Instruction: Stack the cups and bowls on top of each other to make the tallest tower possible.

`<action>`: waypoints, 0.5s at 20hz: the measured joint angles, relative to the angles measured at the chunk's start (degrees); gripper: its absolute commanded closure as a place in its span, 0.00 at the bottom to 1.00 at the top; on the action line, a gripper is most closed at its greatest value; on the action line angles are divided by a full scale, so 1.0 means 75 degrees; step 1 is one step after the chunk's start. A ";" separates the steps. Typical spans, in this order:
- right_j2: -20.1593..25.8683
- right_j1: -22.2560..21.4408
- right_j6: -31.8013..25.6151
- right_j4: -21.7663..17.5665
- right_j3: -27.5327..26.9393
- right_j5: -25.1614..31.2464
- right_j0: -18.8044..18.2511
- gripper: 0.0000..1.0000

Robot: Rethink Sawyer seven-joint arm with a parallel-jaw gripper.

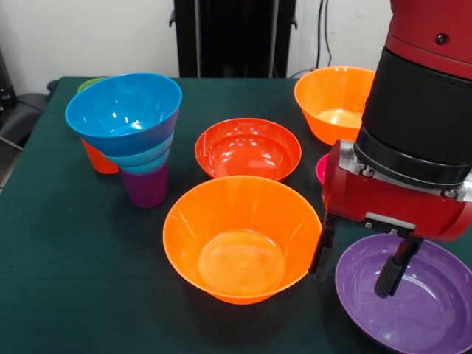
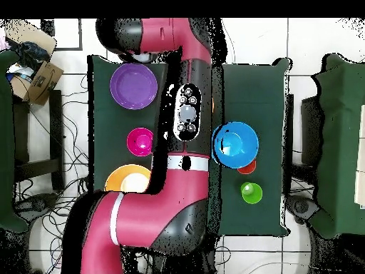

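Observation:
The tower stands at the left: a purple cup (image 1: 146, 188) with a teal bowl (image 1: 144, 158) and the large blue bowl (image 1: 125, 110) nested on top; the blue bowl also shows in the overhead view (image 2: 235, 143). An orange cup (image 1: 98, 159) and a green cup (image 1: 90, 82) stand behind the tower. My gripper (image 1: 358, 262) is open and empty. It hovers well above the table near the large purple bowl (image 1: 413, 302). A large orange bowl (image 1: 240, 236) sits just left of it.
A shallow red-orange bowl (image 1: 247, 147) sits mid-table, and a second large orange bowl (image 1: 333, 99) sits at the far right. A small magenta bowl (image 1: 322, 168) is mostly hidden behind the arm and shows whole in the overhead view (image 2: 140, 141).

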 measured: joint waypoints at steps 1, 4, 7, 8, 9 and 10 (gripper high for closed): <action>-0.0014 0.0004 0.0000 0.0014 0.0000 -0.0002 0.0000 0.00; -0.0119 0.0048 0.0000 0.0093 0.0000 -0.0002 0.0002 0.00; -0.0203 0.0141 0.0000 0.0137 0.0000 -0.0003 0.0013 0.00; -0.0218 0.0168 0.0000 0.0137 -0.0001 -0.0003 0.0015 0.00; -0.0224 0.0181 0.0000 0.0137 -0.0001 -0.0005 0.0016 0.00; -0.0241 0.0216 0.0000 0.0139 -0.0001 -0.0014 0.0019 0.00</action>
